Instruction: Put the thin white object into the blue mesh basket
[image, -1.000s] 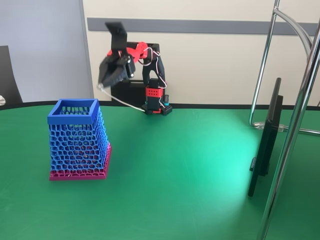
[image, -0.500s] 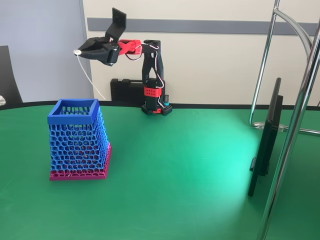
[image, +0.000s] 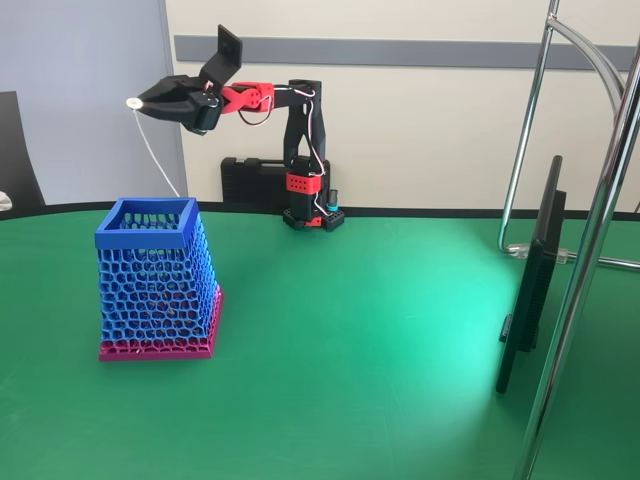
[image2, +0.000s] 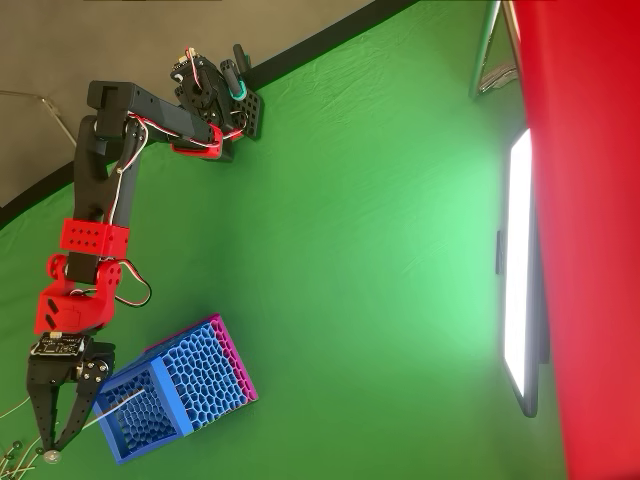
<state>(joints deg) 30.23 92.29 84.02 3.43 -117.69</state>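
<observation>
Thin white object (image: 155, 148) hangs from the end effector (image: 140, 102), whose fingers are pinched on its knobbed top end; the strip slants down toward the blue mesh basket (image: 152, 280), its free tip just above the basket's rear rim in the fixed view. In the overhead view the strip (image2: 115, 407) crosses over the basket's open mouth (image2: 140, 415), while the end effector (image2: 50, 445) sits off to the left of the basket. To do the step well, the arm would likely need to bring the pinch point over the middle of the basket's mouth and lower the tip below the rim before letting go, since a slim curved strip could catch on the rim and tip out onto the green bench (image: 380, 330). To the right of the basket, no brand, label or writing can be read anywhere
</observation>
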